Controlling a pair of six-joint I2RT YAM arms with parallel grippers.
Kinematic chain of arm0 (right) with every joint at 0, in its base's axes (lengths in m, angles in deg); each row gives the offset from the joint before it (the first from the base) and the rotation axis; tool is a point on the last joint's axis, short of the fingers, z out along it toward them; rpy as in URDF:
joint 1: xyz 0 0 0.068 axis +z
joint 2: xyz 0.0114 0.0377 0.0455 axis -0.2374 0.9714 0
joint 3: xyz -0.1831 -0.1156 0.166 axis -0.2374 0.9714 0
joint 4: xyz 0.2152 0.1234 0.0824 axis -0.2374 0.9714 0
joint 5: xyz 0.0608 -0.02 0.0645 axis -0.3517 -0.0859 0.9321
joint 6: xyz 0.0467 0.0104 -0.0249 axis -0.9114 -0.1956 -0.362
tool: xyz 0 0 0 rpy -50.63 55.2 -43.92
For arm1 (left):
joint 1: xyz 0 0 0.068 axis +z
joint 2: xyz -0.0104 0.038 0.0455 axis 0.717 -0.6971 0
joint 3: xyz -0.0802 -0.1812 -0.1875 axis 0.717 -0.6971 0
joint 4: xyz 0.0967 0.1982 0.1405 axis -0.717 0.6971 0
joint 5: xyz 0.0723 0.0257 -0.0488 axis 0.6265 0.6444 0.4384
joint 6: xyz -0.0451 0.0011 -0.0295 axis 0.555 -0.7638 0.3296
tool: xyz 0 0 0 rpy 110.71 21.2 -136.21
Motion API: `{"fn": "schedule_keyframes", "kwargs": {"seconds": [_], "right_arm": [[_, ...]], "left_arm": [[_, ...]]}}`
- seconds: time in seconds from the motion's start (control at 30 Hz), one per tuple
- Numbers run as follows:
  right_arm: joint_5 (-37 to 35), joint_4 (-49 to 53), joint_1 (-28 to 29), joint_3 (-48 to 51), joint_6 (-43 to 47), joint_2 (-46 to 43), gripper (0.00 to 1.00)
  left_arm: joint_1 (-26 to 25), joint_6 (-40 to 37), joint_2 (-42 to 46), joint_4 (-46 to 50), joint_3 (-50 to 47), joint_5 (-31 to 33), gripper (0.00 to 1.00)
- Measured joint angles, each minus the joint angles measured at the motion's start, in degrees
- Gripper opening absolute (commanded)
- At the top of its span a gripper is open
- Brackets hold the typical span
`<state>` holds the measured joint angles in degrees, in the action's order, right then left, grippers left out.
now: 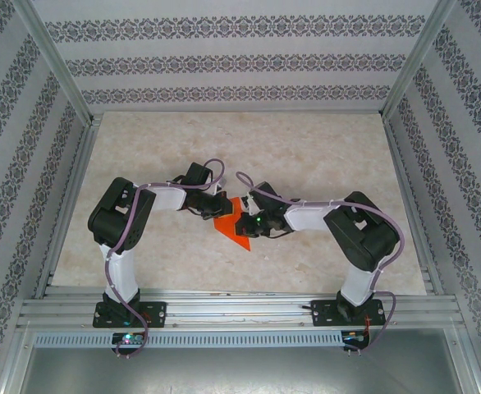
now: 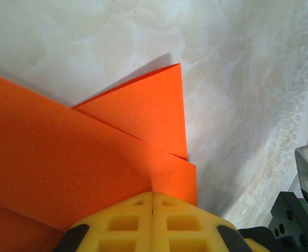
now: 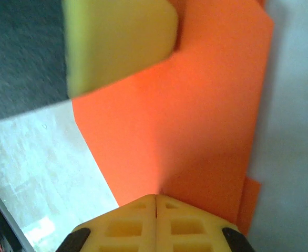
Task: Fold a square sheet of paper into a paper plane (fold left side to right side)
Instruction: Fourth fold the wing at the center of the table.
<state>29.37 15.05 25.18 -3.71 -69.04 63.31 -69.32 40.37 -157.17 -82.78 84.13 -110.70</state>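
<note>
— Starting on the left: how does the left gripper (image 1: 218,207) stand?

— Its yellow fingers are pressed together with no gap. From its wrist camera the left gripper (image 2: 153,195) has its tips on the square sheet of paper (image 2: 91,157). I cannot tell whether a layer is pinched between them.

— And where is the paper?

— The square sheet of paper (image 1: 231,228) lies on the marbled table (image 1: 306,164), near its middle, between the two grippers. The left gripper meets it at about its 11 o'clock edge. It is already creased: the left wrist view shows overlapping orange flaps, one corner pointing toward 12 o'clock with a shadow beneath it.

— The right side?

— The right gripper (image 1: 254,224) meets the sheet at about its 3 o'clock edge. In its own view the right gripper (image 3: 155,198) is also closed tight, tips on the square sheet of paper (image 3: 185,115). A yellow finger (image 3: 117,42) of the left gripper shows at 11 o'clock, over the paper's far edge.
</note>
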Motion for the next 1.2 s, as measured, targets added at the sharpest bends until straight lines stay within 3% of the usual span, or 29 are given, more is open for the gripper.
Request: {"fn": "schedule_keyframes", "kwargs": {"seconds": [1.2], "right_arm": [[-0.28, 0.0, 1.27, 10.78, -1.6, -9.57, 0.0]], "left_arm": [[0.0, 0.0, -0.02, 1.22, 0.0, -1.09, 0.0]]}}
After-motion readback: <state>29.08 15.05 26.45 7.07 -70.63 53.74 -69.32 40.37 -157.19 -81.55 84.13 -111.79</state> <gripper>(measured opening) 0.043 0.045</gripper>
